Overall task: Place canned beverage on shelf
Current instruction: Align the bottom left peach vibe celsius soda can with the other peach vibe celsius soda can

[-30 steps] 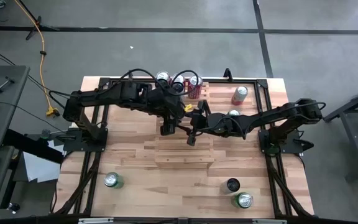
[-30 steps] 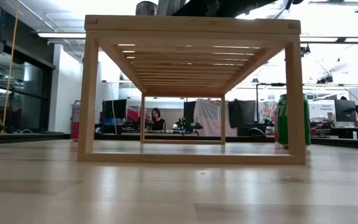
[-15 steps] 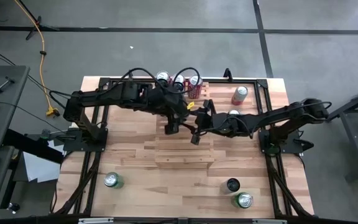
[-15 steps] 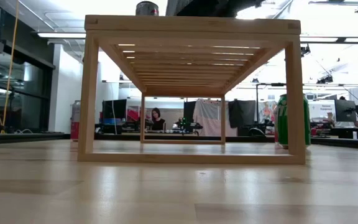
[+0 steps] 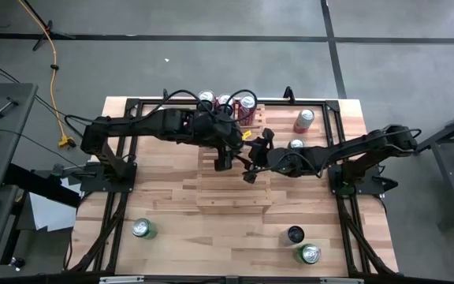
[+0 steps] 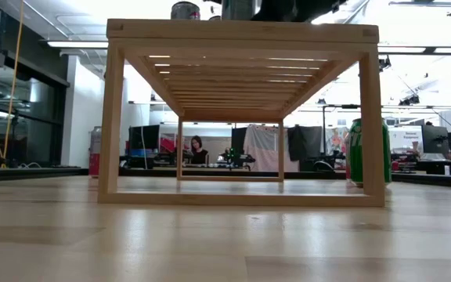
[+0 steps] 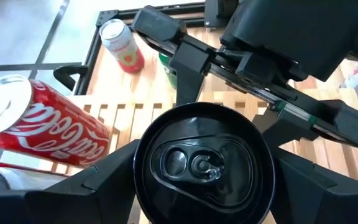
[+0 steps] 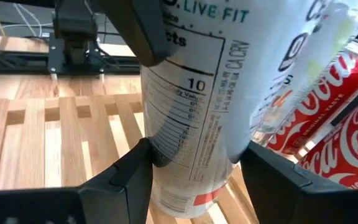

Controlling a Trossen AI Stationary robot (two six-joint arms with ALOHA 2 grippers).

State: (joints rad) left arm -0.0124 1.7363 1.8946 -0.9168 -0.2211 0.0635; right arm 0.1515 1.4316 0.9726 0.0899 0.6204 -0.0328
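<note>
The light-wood slatted shelf stands mid-table and also shows in the low view. Three cans stand at its far end, among them a red cola can. A slim white can with a black top is over the shelf's far half and shows in the right wrist view. My left gripper reaches in from the left and is shut on it. My right gripper reaches in from the right and is shut on the same can, lower down. My left gripper pinches the can's upper body between its two fingers, which come from above and point down. The can stands nearly upright, top up; whether its base rests on the slats cannot be told. My right gripper pinches the can's lower body between its two fingers, one on each side. They come about level from the table's right side.
A pink can and a green can stand on the table right of the shelf. Three more cans stand near the table's near edge: one at left, two at right. The black frame rails run along both sides.
Both grippers have gone a little toward the table's right edge over the shelf's far half, the white can going with them. In the low view the can now shows above the shelf top, right of the standing can.
</note>
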